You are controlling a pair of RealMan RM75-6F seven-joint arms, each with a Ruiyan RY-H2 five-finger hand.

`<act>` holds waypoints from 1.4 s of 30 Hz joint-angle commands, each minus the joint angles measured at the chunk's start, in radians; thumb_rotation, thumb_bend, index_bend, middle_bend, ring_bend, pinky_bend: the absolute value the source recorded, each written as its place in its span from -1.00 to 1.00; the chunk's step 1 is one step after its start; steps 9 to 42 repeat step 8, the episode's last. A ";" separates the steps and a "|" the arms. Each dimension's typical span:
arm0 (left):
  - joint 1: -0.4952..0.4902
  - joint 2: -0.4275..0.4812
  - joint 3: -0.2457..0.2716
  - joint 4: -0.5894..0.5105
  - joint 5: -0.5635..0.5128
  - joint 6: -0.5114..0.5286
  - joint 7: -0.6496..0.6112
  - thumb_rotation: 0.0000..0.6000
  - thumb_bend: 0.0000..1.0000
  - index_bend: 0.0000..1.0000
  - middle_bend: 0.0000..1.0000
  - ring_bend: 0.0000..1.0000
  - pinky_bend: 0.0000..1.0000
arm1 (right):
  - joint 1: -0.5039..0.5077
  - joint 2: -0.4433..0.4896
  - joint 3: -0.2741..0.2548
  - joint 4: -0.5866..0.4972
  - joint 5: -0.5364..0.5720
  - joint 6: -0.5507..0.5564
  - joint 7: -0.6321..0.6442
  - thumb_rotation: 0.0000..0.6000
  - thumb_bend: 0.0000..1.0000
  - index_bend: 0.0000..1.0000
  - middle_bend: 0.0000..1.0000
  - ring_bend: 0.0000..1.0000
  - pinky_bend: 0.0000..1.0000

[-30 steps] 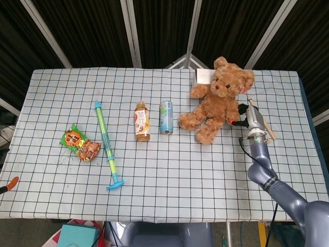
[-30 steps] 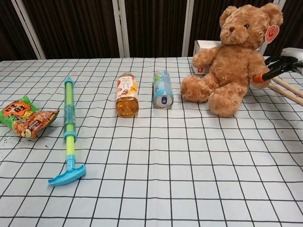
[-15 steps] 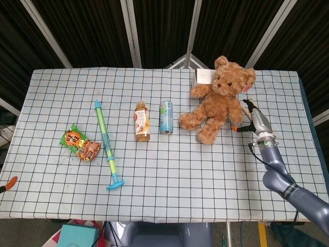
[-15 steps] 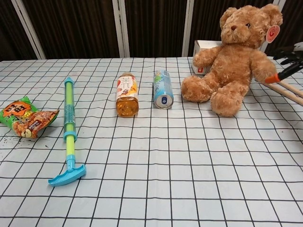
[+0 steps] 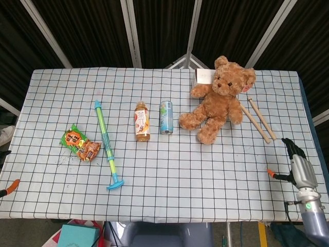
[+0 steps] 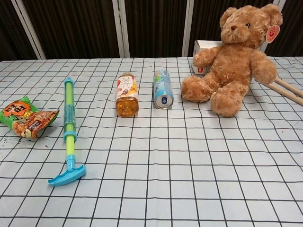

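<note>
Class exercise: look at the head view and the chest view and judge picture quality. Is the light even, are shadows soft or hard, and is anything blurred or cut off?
Head view: even light, sharp checked cloth, only soft shadows by the teddy bear; right hand sits at the frame edge. Chest view: also sharp, faint shadows under the tea bottle; the wooden sticks are cut off at the right edge.

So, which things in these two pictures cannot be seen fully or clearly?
- White box: mostly hidden behind the teddy bear in both views.
- Wooden sticks: cut off by the right edge in the chest view; the bear covers their upper ends.
- Right hand: head view only, at the table's right edge; finger posture unclear.
- Left hand: only an orange tip at the left edge, head view.
- Bottle label: too small to read.
</note>
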 commanded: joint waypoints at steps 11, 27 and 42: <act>-0.013 -0.005 -0.009 0.008 -0.017 -0.020 0.008 1.00 -0.38 -0.63 -1.00 -1.00 -0.76 | -0.119 -0.028 -0.107 0.060 -0.235 0.302 -0.349 1.00 -0.60 -1.00 -0.94 -1.00 -1.00; -0.013 -0.005 -0.009 0.008 -0.017 -0.020 0.008 1.00 -0.38 -0.63 -1.00 -1.00 -0.76 | -0.119 -0.028 -0.107 0.060 -0.235 0.302 -0.349 1.00 -0.60 -1.00 -0.94 -1.00 -1.00; -0.013 -0.005 -0.009 0.008 -0.017 -0.020 0.008 1.00 -0.38 -0.63 -1.00 -1.00 -0.76 | -0.119 -0.028 -0.107 0.060 -0.235 0.302 -0.349 1.00 -0.60 -1.00 -0.94 -1.00 -1.00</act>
